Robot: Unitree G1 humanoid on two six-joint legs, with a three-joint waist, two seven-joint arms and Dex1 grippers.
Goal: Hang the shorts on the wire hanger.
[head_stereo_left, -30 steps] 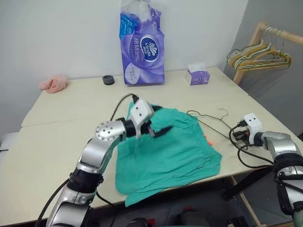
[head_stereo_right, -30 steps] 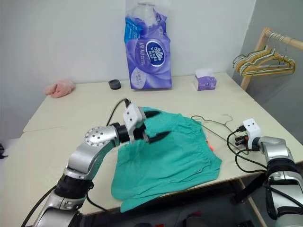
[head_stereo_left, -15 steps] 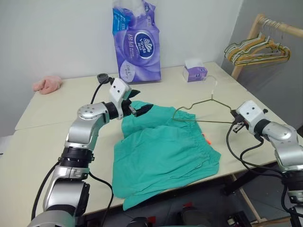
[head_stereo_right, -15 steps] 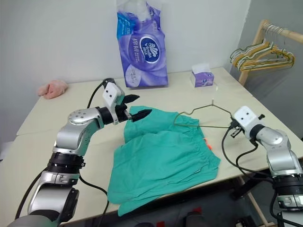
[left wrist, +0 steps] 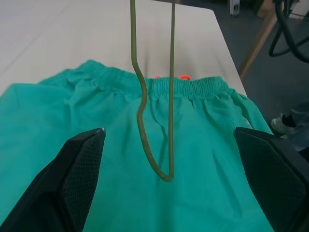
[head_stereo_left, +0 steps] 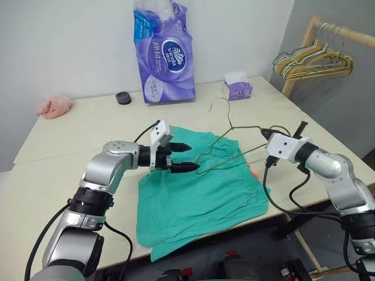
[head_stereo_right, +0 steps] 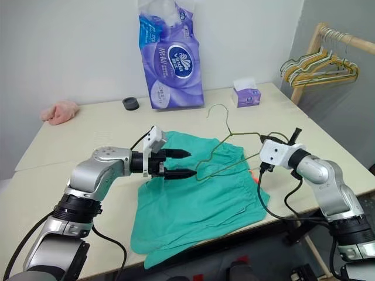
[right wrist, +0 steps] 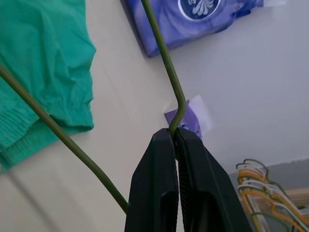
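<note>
The teal shorts (head_stereo_left: 199, 196) lie flat on the table, waistband toward the right edge. My right gripper (right wrist: 174, 133) is shut on the wire hanger (right wrist: 166, 58) near one end of it. It holds the hanger in the air over the right half of the shorts, hook pointing up. The hanger's far corner (left wrist: 166, 176) reaches toward my left gripper (head_stereo_left: 186, 158). That gripper hovers low over the shorts with its fingers (left wrist: 82, 164) wide open on either side of the corner, touching neither wire nor cloth.
A tall purple tissue pack (head_stereo_left: 164, 52), a small tissue box (head_stereo_left: 237, 91), a black roll (head_stereo_left: 123, 98) and a pink cloth (head_stereo_left: 53, 106) sit along the back of the table. A wooden rack with several hangers (head_stereo_left: 316, 58) stands off to the right. Something small and orange (head_stereo_left: 252, 171) lies beside the waistband.
My right gripper lifted the hanger off the table and carried it left over the shorts, rolling it upright. My left gripper dropped lower and turned to face the hanger's corner.
</note>
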